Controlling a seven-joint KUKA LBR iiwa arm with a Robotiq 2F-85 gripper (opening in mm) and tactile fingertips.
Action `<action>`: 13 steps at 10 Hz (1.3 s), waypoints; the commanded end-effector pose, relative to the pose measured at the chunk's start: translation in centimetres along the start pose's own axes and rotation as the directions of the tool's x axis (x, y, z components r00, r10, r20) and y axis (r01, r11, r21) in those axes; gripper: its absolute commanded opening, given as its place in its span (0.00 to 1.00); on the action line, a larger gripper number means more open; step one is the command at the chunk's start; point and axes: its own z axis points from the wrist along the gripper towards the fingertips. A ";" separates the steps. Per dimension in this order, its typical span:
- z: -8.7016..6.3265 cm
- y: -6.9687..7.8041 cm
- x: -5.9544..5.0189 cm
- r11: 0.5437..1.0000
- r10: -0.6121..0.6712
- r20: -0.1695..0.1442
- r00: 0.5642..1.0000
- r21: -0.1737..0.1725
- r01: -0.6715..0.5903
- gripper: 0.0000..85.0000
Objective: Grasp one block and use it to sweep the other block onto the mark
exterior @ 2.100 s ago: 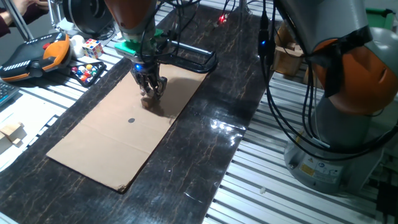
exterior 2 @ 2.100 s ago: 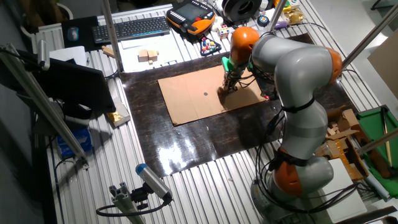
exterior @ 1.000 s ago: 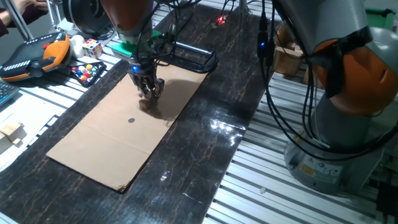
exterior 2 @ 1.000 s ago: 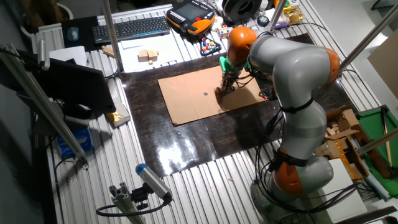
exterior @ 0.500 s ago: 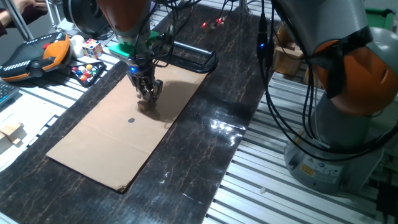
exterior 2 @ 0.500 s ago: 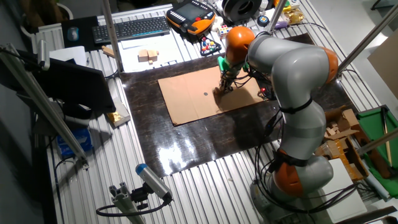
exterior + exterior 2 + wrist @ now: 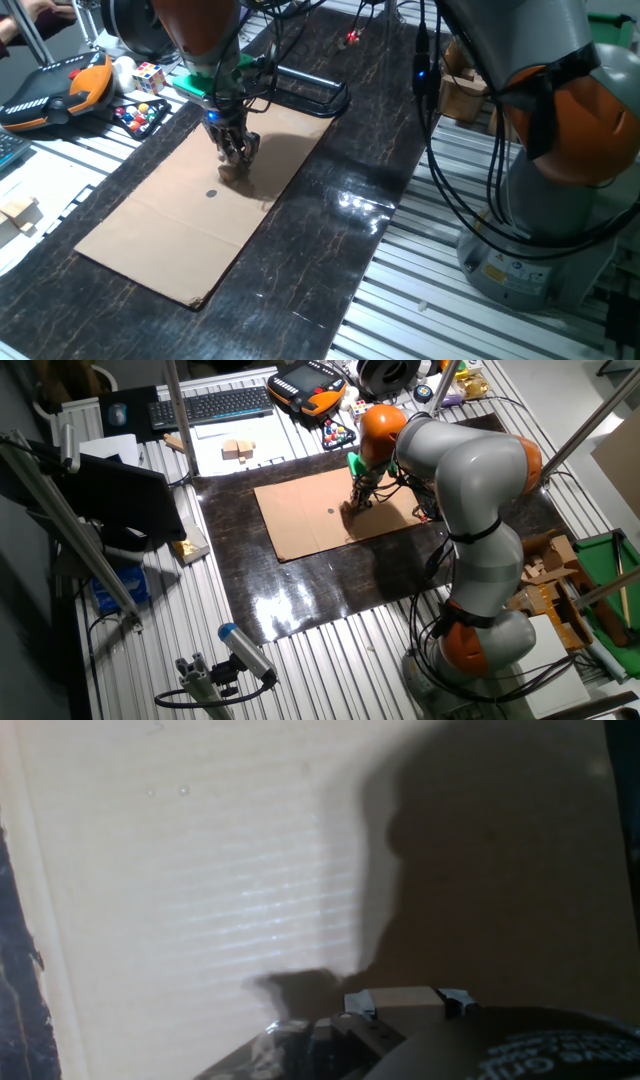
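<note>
My gripper (image 7: 236,152) stands upright, low over the tan cardboard (image 7: 160,235), and is shut on a small wooden block (image 7: 403,998). In the hand view that block sits between the fingertips at the bottom edge. A second small brownish block (image 7: 233,171) lies on the cardboard right against the gripper's tip, in its shadow. The mark (image 7: 211,194) is a small dark dot a short way in front and left of the blocks. In the other fixed view the gripper (image 7: 355,503) is just right of the mark (image 7: 331,512). The mark is out of the hand view.
A black metal frame (image 7: 312,96) lies just behind the cardboard. A tray of coloured balls (image 7: 141,114), a puzzle cube (image 7: 150,76) and an orange pendant (image 7: 50,92) sit at the left. Loose wooden pieces (image 7: 238,450) and a keyboard (image 7: 205,405) lie beyond the mat.
The gripper has slid a little along the cardboard toward the mark with its block. The brownish block at its tip has shifted with it.
</note>
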 end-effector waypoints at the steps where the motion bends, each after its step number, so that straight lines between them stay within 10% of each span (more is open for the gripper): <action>1: 0.0 0.0 0.1 1.000 0.000 0.000 1.000 0.000 0.000 0.01; 13: -0.1 -0.3 1.9 1.000 0.029 0.006 1.000 0.001 -0.029 0.01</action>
